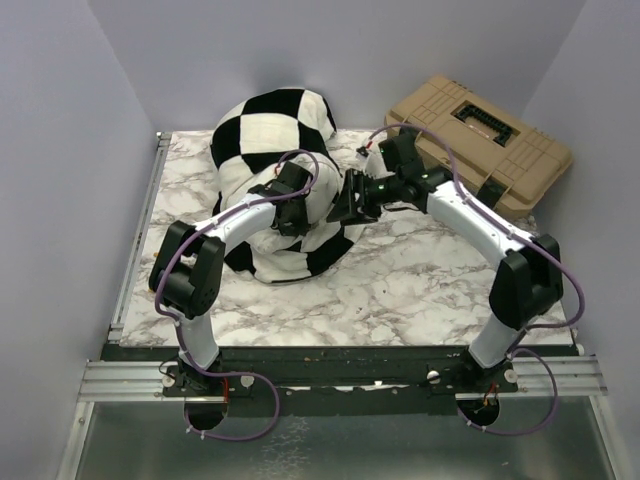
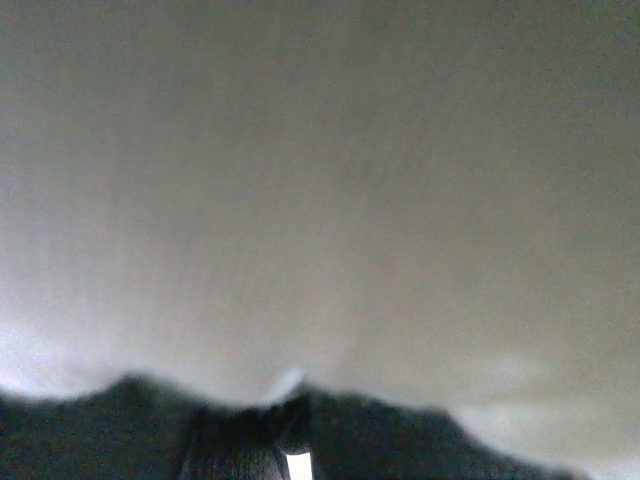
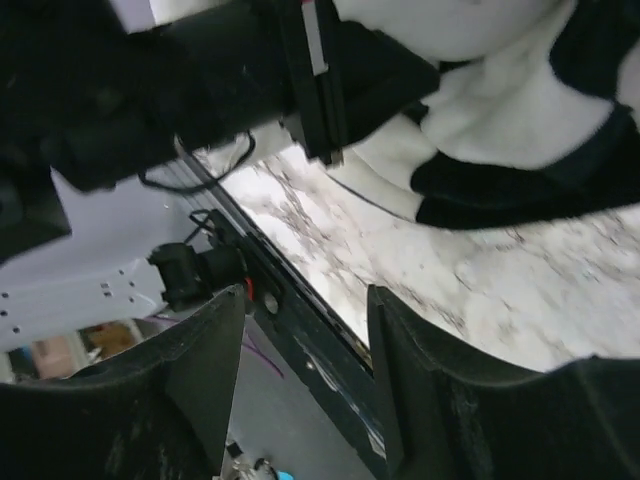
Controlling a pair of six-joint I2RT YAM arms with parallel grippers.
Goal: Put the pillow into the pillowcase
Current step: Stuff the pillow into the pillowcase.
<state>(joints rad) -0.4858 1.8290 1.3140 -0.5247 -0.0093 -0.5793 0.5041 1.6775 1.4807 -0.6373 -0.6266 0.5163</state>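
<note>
My right claw's black fingers stood nearest the lens, spread apart with nothing between them, just beside the limp black-and-white checked fabric pillowcase. That case lay bulging on the far left of the white marble-patterned table. My left claw rested on it, pressed together; whether it pinched cloth, I could not tell. Blurred pale cloth filled its camera.

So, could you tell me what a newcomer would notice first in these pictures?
The black-and-white checked pillowcase, a bulging mound at the far left of the marble table, stands out first. Next comes the tan hard case at far right, and the right pincer, open beside the mound.
</note>
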